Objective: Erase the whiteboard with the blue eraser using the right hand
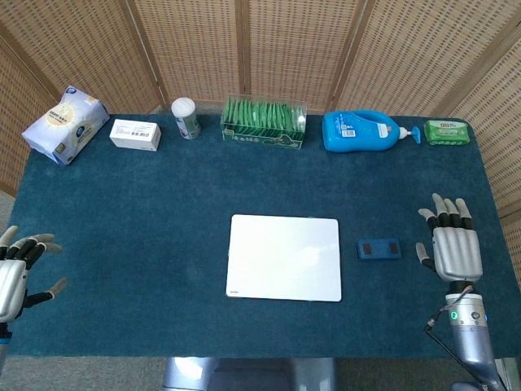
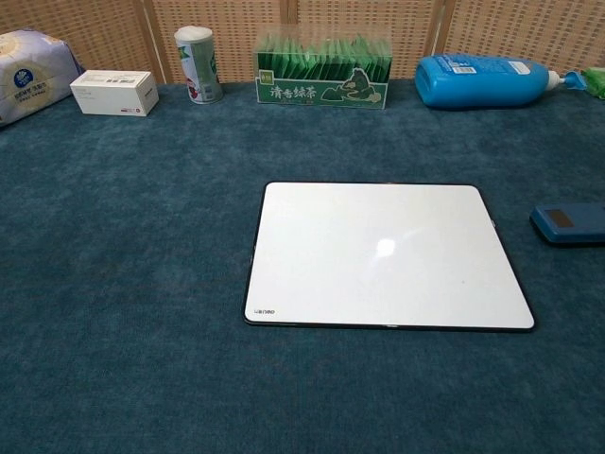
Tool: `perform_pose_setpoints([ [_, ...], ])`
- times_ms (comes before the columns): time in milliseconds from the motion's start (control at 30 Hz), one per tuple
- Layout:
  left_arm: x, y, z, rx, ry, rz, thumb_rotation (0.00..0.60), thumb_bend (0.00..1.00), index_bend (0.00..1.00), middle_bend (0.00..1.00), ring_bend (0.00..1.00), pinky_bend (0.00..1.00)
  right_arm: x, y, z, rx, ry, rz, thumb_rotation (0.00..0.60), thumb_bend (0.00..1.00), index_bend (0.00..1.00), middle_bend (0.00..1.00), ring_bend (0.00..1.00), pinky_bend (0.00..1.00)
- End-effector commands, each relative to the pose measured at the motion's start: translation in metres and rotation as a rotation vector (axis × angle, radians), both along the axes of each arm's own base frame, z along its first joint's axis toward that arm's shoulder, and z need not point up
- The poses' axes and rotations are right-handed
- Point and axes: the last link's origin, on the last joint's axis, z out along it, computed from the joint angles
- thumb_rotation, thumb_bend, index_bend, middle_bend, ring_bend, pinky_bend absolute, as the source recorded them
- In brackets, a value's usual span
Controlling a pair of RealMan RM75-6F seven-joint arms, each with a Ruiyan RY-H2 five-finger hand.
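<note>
The whiteboard (image 1: pixel 284 257) lies flat at the middle of the blue table, its surface blank white (image 2: pixel 388 254). The blue eraser (image 1: pixel 379 248) rests on the cloth just right of the board, seen at the right edge of the chest view as the eraser (image 2: pixel 570 223). My right hand (image 1: pixel 453 247) hovers to the right of the eraser, apart from it, fingers spread and holding nothing. My left hand (image 1: pixel 18 273) is at the far left table edge, fingers apart and empty. Neither hand shows in the chest view.
Along the back edge stand a tissue pack (image 1: pixel 65 123), a white box (image 1: pixel 135 133), a small can (image 1: pixel 186 118), a green tea box (image 1: pixel 264 123), a blue bottle (image 1: pixel 361 131) and a green packet (image 1: pixel 446 133). A wicker screen stands behind.
</note>
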Motion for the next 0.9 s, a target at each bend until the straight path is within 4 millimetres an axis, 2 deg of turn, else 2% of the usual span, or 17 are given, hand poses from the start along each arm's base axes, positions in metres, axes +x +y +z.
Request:
perform_pose_setpoints([
  [33, -0.009, -0.004, 0.004, 0.032, 0.015, 0.060, 0.600, 0.26, 0.38, 0.30, 0.27, 0.08, -0.013, 0.010, 0.009, -0.072, 0.047, -0.044, 0.600, 0.35, 0.24, 0.09, 0.00, 0.00],
  [400, -0.011, -0.008, 0.002, 0.056, 0.086, 0.074, 0.600, 0.26, 0.38, 0.30, 0.27, 0.08, -0.034, 0.039, 0.016, -0.105, 0.012, -0.118, 0.600, 0.35, 0.24, 0.10, 0.00, 0.00],
  [633, -0.007, -0.006, 0.004, 0.073, 0.105, 0.061, 0.600, 0.26, 0.38, 0.30, 0.27, 0.08, -0.035, 0.044, 0.017, -0.082, -0.001, -0.112, 0.600, 0.35, 0.24, 0.10, 0.00, 0.00],
  [900, -0.001, -0.002, 0.005, 0.079, 0.099, 0.050, 0.600, 0.26, 0.38, 0.30, 0.27, 0.08, -0.035, 0.044, 0.009, -0.046, -0.021, -0.106, 0.600, 0.35, 0.24, 0.10, 0.00, 0.00],
])
